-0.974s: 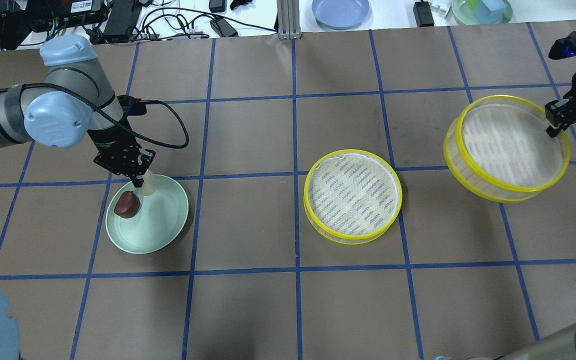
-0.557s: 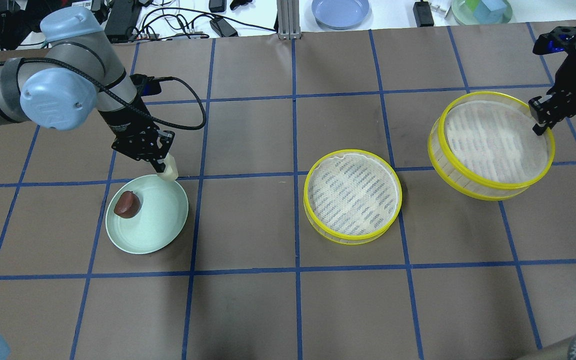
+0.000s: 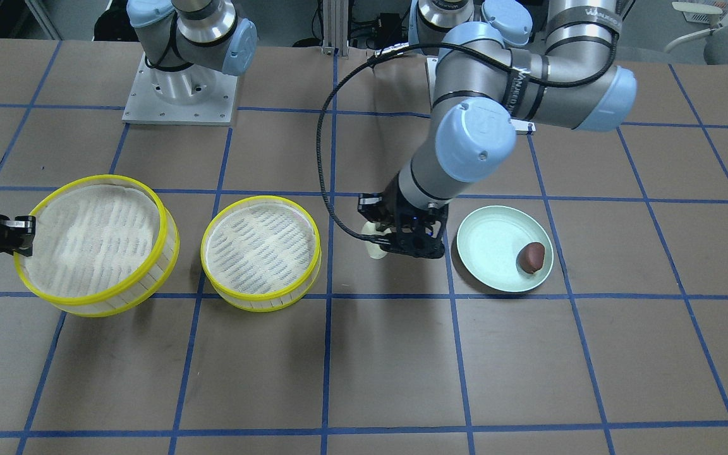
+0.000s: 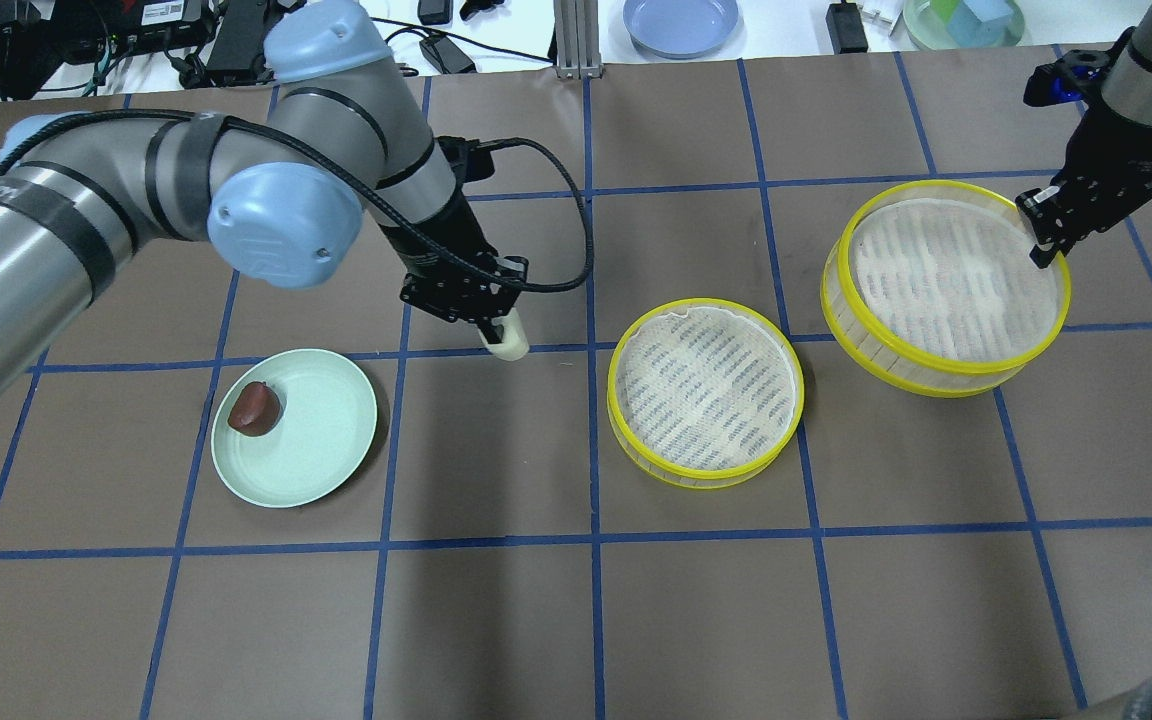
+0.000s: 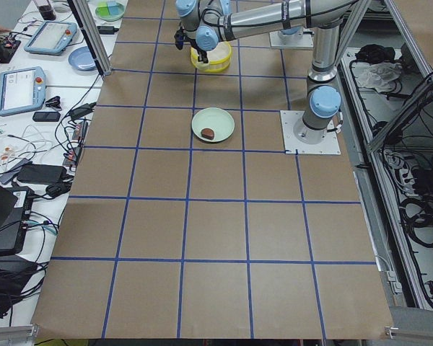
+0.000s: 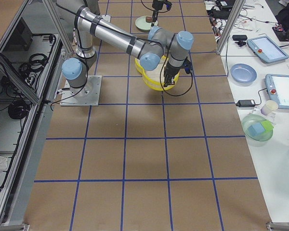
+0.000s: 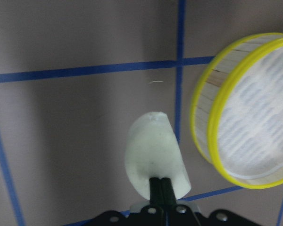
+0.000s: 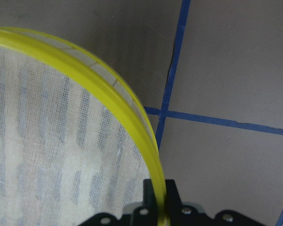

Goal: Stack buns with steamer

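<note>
Cream bun (image 4: 506,343) sits clenched in the left gripper (image 4: 492,328), likely bound for the resting steamer (image 4: 704,392); the right gripper (image 4: 1042,245) clamps the 2nd steamer (image 4: 946,290) by its rim, aloft. Stacking presumably follows.

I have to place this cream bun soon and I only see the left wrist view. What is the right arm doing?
Observer: The right pincer grips the rim of a second steamer and holds it tilted.
Operator: Where is the other bun?
Observer: The brown bun lies on the green plate, near its edge.
Operator: Is the steamer beside me free?
Observer: Yes. The middle steamer sits flat on the table with nothing in it.
</note>
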Available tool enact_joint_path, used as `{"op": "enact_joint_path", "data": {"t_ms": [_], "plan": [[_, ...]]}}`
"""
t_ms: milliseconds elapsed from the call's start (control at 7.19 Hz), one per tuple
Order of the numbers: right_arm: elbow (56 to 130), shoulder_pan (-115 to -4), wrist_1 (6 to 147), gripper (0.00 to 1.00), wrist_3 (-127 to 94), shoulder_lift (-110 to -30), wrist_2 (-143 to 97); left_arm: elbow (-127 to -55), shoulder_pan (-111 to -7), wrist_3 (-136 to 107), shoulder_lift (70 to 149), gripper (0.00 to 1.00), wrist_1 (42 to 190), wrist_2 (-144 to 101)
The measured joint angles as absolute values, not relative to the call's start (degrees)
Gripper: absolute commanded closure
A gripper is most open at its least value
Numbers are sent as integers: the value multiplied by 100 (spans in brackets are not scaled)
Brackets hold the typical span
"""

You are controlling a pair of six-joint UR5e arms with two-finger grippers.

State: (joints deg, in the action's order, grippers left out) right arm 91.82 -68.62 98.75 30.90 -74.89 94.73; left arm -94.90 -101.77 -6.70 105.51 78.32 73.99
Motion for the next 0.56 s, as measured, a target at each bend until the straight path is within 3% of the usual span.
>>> {"op": "enact_joint_path", "data": {"t_ms": [557], "plan": [[9442,-6870,9881,100,2958,-7661,9472,-9563,-10897,-1377,11027,100,6722,6661]]}}
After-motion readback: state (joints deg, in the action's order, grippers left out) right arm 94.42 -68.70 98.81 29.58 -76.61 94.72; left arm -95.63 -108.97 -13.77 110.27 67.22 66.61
